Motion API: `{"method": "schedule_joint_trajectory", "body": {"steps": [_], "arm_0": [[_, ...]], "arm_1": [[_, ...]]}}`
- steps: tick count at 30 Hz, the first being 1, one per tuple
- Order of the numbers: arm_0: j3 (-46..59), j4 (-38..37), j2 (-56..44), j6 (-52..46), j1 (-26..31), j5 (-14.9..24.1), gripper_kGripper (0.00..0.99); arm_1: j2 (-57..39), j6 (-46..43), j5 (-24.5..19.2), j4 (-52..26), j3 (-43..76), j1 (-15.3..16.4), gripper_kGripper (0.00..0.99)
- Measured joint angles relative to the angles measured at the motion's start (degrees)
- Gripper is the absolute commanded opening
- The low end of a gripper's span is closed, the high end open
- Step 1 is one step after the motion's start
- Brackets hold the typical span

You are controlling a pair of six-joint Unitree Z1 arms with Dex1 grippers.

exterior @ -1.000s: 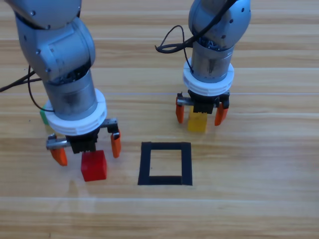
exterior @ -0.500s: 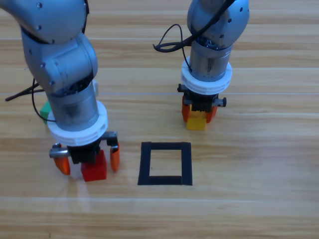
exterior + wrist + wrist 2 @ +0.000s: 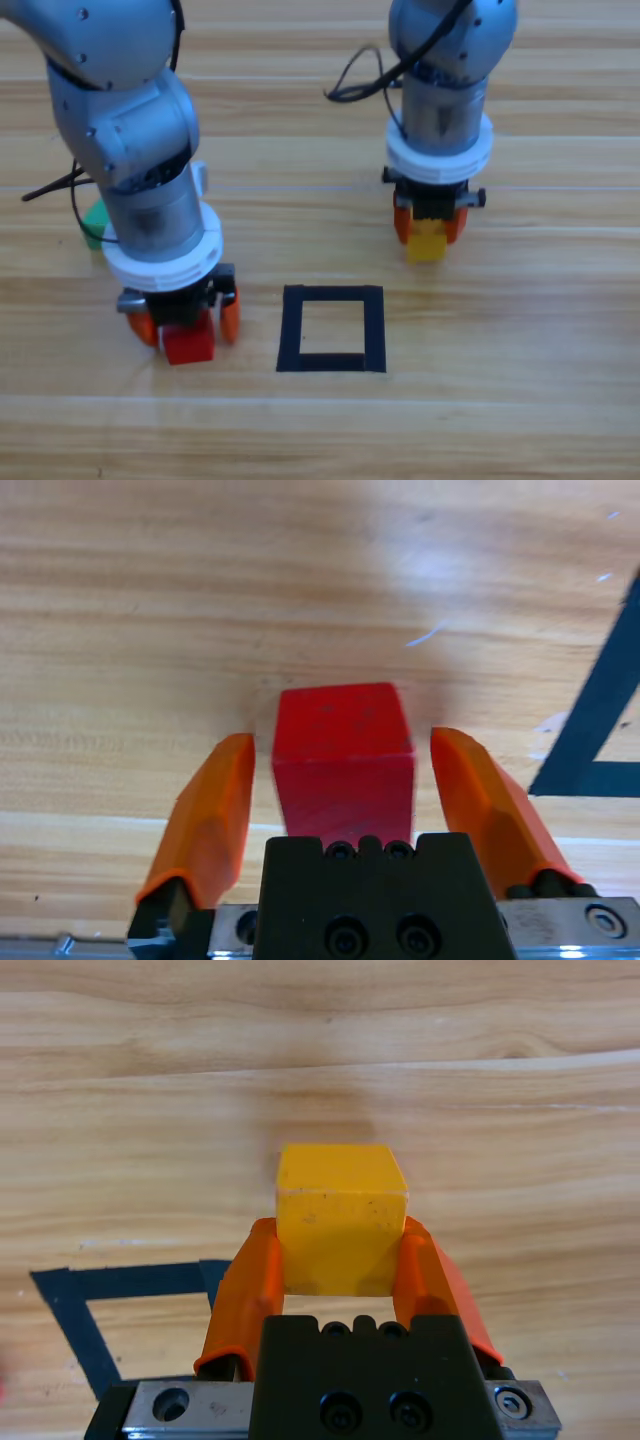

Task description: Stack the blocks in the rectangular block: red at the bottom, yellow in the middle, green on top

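Note:
The red cube (image 3: 190,347) rests on the wood left of the black tape rectangle (image 3: 332,295). My left gripper (image 3: 185,325) is down around it, open, with a thin gap showing on each side of the red cube (image 3: 340,730) in the left wrist view. My right gripper (image 3: 430,225) is shut on the yellow cube (image 3: 427,247), up and to the right of the rectangle; the right wrist view shows both jaws pressed on the yellow cube (image 3: 340,1210). The green cube (image 3: 95,222) peeks out behind the left arm at the far left.
A corner of the tape outline (image 3: 590,720) lies just right of the left gripper. The same outline (image 3: 120,1282) shows at the lower left of the right wrist view. Black cables trail from both arms at the back.
The left jaws came down around the red cube and narrowed. The right gripper shut on the yellow cube, then moved to the right with it.

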Motion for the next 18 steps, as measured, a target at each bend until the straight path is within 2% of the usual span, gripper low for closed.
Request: {"method": "schedule_joint_trajectory", "body": {"steps": [6, 9, 15, 18], "arm_0": [[-0.27, -0.53, 0.38, 0.32, 0.00, 0.00, 0.175], [-0.08, -0.53, 0.29, 0.32, 0.00, 0.00, 0.018], [-0.48, -0.38, -0.04, 1.73, 0.00, 0.01, 0.000], [-7.18, 2.48, 0.26, 1.73, -0.94, 0.00, 0.000]], "arm_1": [[-4.54, 0.00, -0.23, 1.39, -0.04, -0.08, 0.000], [-5.70, -0.07, -0.25, 1.84, -0.18, -0.15, 0.000], [-5.58, -0.44, -0.25, 2.06, -0.18, -0.15, 0.000], [-5.58, -0.72, -0.25, 2.11, -0.18, -0.16, 0.000]]}}
